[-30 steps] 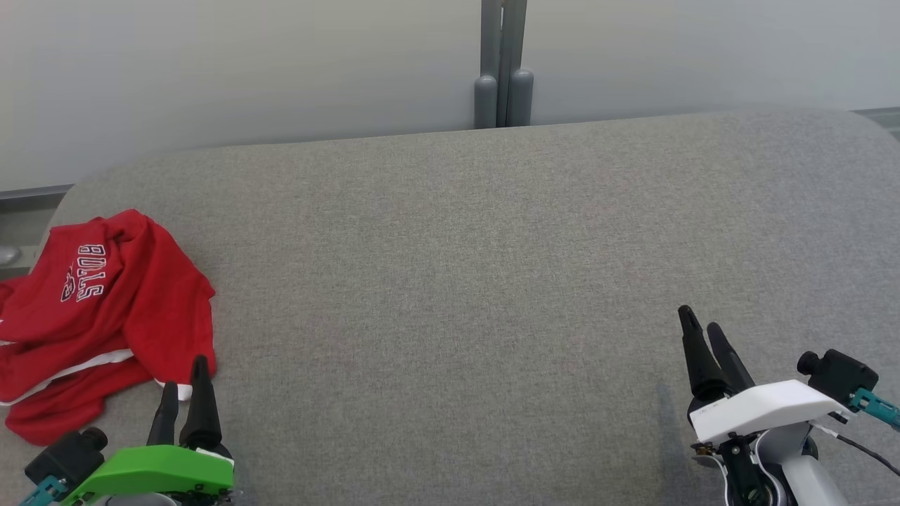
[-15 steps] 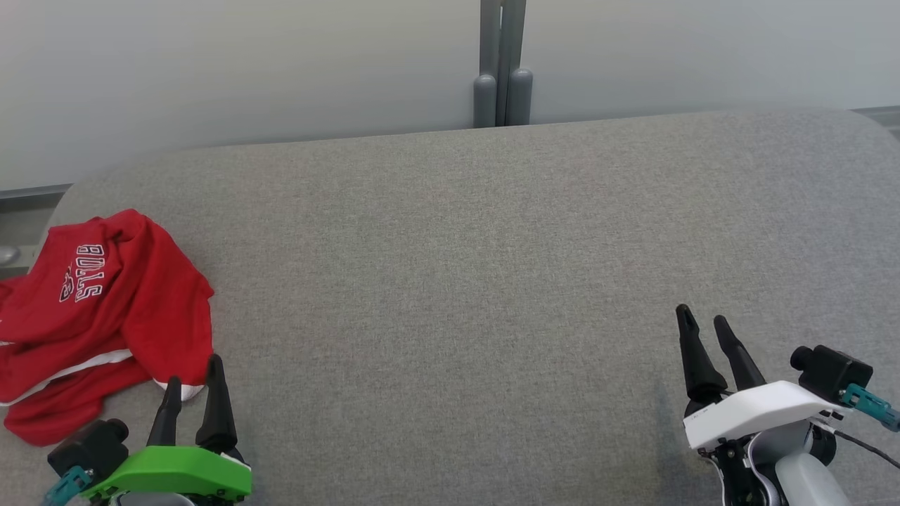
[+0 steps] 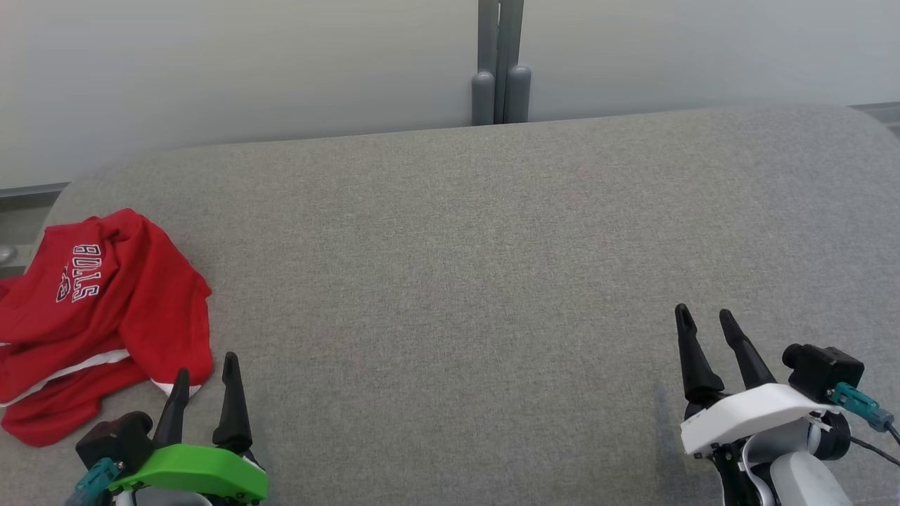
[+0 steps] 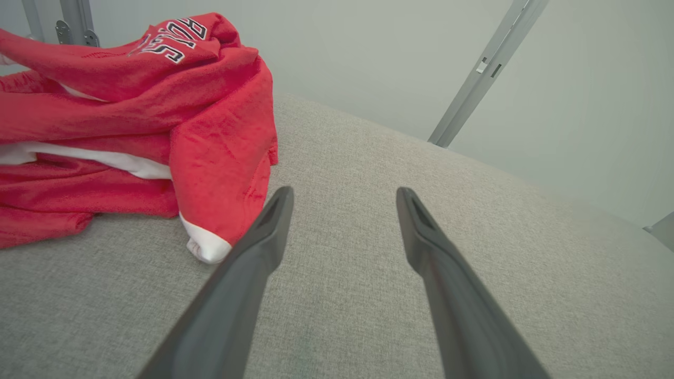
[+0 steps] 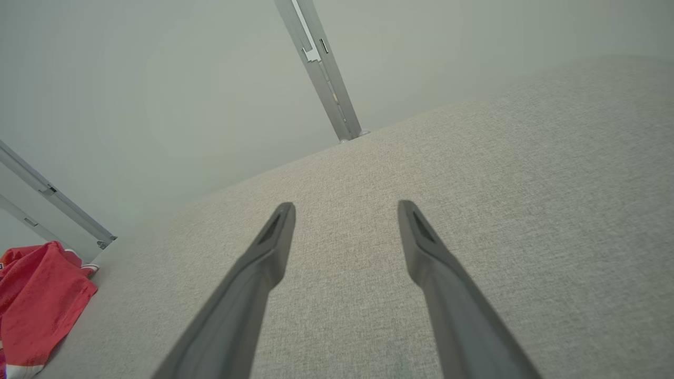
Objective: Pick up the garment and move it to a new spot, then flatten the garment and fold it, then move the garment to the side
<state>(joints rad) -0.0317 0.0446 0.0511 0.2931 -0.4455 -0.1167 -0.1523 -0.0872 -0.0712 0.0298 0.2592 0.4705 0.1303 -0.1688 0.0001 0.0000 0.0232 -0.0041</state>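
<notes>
A crumpled red garment (image 3: 98,316) with white trim and lettering lies at the left end of the grey cushion (image 3: 464,281). My left gripper (image 3: 205,367), under a green cover, stands open just right of the garment's lower corner with nothing between its fingers. In the left wrist view the garment (image 4: 121,121) heaps to the left, its white-cuffed corner beside the left fingertip, and the gripper (image 4: 343,193) is over bare fabric. My right gripper (image 3: 703,318), white-covered, is open at the lower right, far from the garment. The right wrist view has that gripper (image 5: 345,208) over bare cushion and the garment (image 5: 37,300) at its lower left.
A pale wall runs behind the cushion, with a grey post (image 3: 500,70) at its far edge in the middle. The cushion's left end drops off just past the garment. Wide bare grey fabric spreads between the two grippers.
My left gripper has shifted right, off the garment's lower corner. Both grippers have turned, their fingers still wide open. The garment has not moved.
</notes>
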